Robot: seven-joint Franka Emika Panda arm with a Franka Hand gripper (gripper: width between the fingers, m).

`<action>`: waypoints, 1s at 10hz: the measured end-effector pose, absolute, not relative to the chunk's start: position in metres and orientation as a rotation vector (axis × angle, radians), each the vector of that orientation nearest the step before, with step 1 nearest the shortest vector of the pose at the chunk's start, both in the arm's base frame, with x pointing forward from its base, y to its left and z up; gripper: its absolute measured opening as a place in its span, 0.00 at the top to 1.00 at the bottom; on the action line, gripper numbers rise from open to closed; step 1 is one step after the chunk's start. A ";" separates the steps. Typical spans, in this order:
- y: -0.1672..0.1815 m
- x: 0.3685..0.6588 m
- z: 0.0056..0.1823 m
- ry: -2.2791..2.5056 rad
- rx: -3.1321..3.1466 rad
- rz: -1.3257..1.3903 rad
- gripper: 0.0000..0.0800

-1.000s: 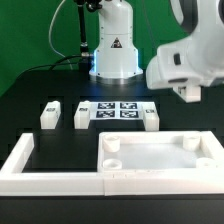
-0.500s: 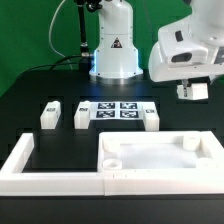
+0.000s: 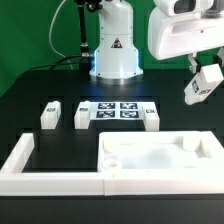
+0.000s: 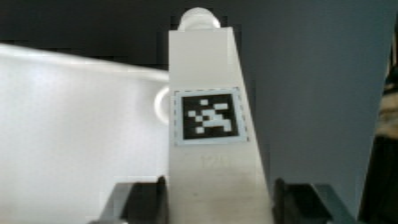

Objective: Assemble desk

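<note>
Exterior view: the hand (image 3: 205,70) hung high at the exterior view's right, pinching one leg (image 3: 203,86) by its upper end, so that the leg dangled tilted in the air, well clear of the tabletop (image 3: 20,110). Below it the panel (image 3: 160,160) lay flat with its rim up and a round socket (image 3: 112,144) showing at a corner. The low wall (image 3: 50,178) ran just beside the panel. Three loose legs (image 3: 50,114) (image 3: 82,114) (image 3: 151,119) lay around the marker board (image 3: 117,110). Wrist view: the leg (image 4: 214,90) filled the middle, a straight white block with a rounded tip and a square tag (image 4: 212,116) on its face. The dark fingers (image 4: 139,205) pressed on its two sides near the base. The white panel (image 4: 80,100) was blurred behind it. The leg looked like stiff, light, hard plastic. Its smooth faces could slip or twist between narrow pads, as the tilt suggested. A firm hold across the flat sides was likely best, leaving the rounded end free for a socket. The panel looked rigid but too wide to pinch anywhere except at its rim.
</note>
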State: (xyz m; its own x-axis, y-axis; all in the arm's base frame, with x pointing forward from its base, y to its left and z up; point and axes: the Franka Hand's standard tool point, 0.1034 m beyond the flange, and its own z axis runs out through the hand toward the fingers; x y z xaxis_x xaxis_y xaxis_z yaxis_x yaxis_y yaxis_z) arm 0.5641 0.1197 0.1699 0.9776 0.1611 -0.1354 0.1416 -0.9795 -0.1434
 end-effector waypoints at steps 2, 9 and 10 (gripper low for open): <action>0.106 0.581 0.164 -0.311 -2.998 -0.022 0.64; 0.092 0.628 0.193 -0.419 -2.957 -0.687 0.64; 0.091 0.628 0.191 -0.420 -2.957 -0.684 0.64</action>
State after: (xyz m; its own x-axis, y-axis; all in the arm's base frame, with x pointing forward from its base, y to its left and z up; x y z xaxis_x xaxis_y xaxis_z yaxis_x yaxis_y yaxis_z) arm 0.6280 0.0914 0.1908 0.8631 0.2468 0.4407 0.2812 -0.9595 -0.0134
